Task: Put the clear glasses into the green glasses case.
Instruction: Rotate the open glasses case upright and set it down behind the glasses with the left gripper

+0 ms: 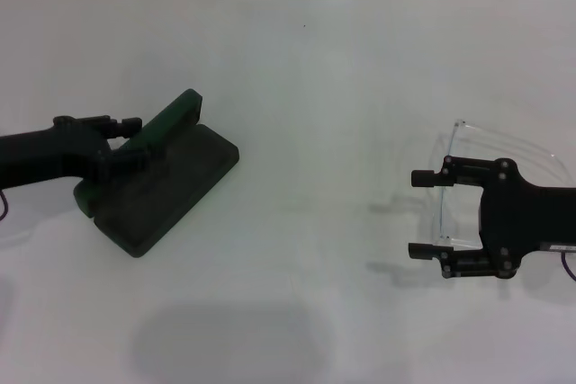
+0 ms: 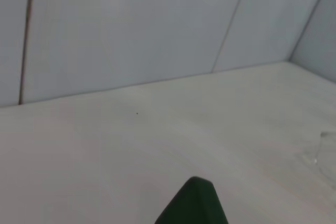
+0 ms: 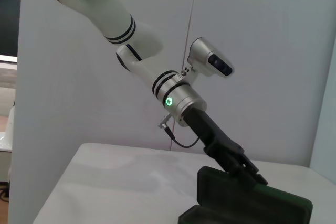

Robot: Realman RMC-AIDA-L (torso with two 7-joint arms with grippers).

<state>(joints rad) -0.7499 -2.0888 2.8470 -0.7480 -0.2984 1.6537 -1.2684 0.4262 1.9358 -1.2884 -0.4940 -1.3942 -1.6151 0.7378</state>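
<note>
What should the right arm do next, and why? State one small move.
Probably lower the right tool toward the clear glasses: its open fingers hover well above the frame on the table, nothing gripped yet. The left tool is at the lid of the green glasses case, which stands open and empty.

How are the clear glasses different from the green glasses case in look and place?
The clear glasses are transparent, nearly invisible on the table; the green glasses case is dark, opaque and open. The glasses lie by the right gripper, the case by the left gripper. Both rest on the white table.
</note>
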